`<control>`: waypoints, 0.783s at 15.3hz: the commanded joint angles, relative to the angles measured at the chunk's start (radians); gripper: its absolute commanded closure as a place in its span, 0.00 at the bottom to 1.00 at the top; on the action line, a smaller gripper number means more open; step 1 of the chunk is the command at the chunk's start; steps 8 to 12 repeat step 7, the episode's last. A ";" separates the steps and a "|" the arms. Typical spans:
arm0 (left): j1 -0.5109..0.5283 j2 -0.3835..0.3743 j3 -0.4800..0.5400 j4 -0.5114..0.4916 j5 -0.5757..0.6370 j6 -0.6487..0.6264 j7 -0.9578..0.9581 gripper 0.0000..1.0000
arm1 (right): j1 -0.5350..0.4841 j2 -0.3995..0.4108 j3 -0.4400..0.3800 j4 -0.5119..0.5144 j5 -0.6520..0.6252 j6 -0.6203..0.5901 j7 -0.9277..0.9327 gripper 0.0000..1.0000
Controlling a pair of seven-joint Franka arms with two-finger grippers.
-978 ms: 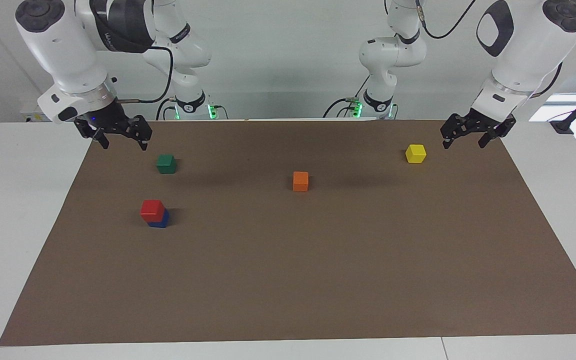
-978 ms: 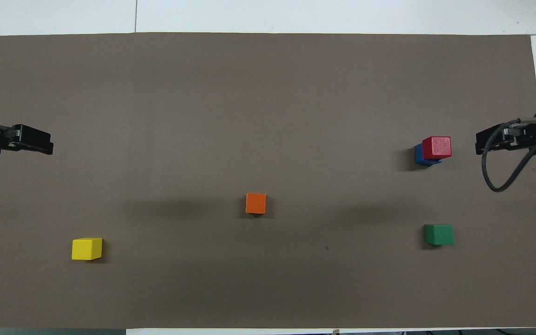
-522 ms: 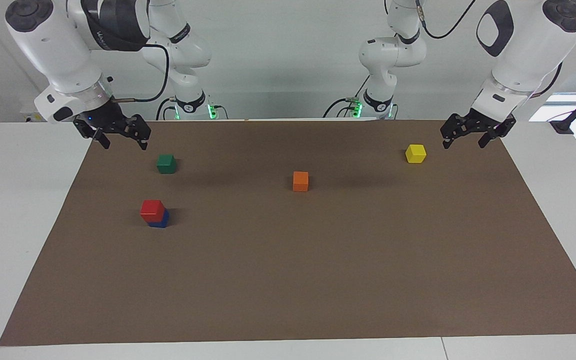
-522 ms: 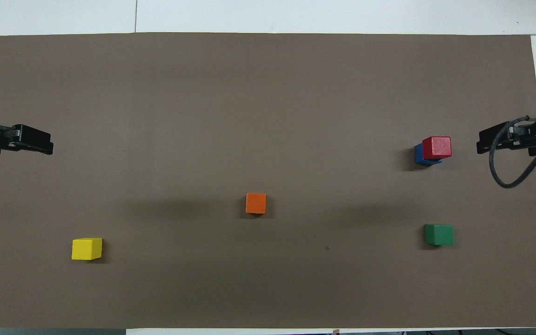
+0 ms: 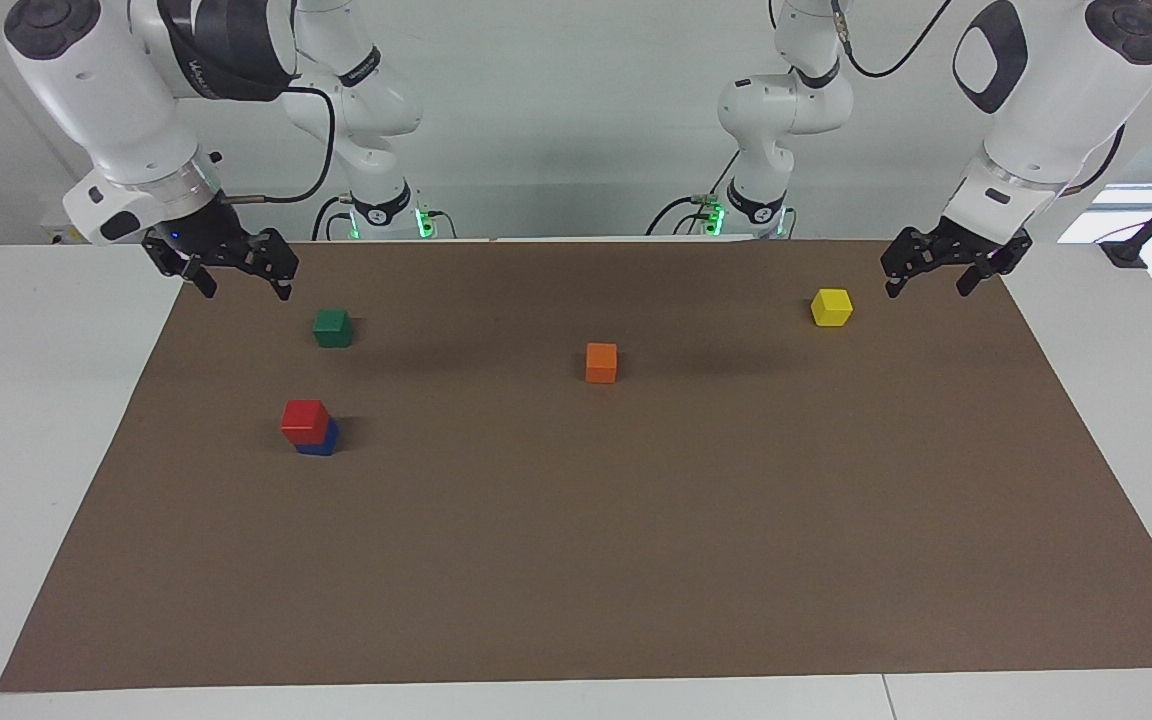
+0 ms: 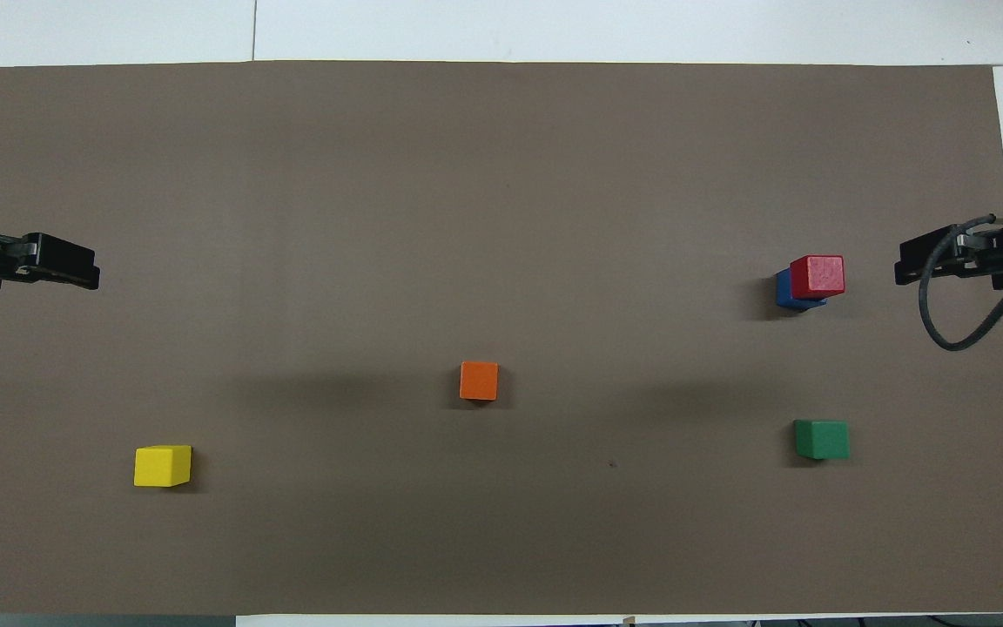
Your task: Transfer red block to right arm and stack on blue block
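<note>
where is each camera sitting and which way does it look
Facing view: high across the table, looking at the robots; both arms show in part, right gripper and left gripper open over the mat's edges.
Overhead view: above the robots' end, looking steeply down; only the grippers show at the side edges.
Shared: red block stacked on blue block, plus green, orange and yellow cubes, half a turn apart.

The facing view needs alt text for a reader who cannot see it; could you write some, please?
A red block sits stacked on a blue block on a brown mat, with green, orange and yellow cubes lying apart. The right gripper and left gripper hang open and empty over the mat's corners.
</note>
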 commanded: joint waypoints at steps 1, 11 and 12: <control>0.004 -0.011 0.001 -0.011 -0.010 0.003 0.000 0.00 | -0.009 0.007 0.004 0.010 0.007 0.008 -0.006 0.00; 0.004 -0.011 0.001 -0.011 -0.010 0.003 0.000 0.00 | -0.012 0.008 0.004 0.011 0.003 0.008 -0.012 0.00; 0.004 -0.011 0.001 -0.011 -0.010 0.003 0.000 0.00 | -0.012 0.008 0.004 0.011 0.003 0.008 -0.012 0.00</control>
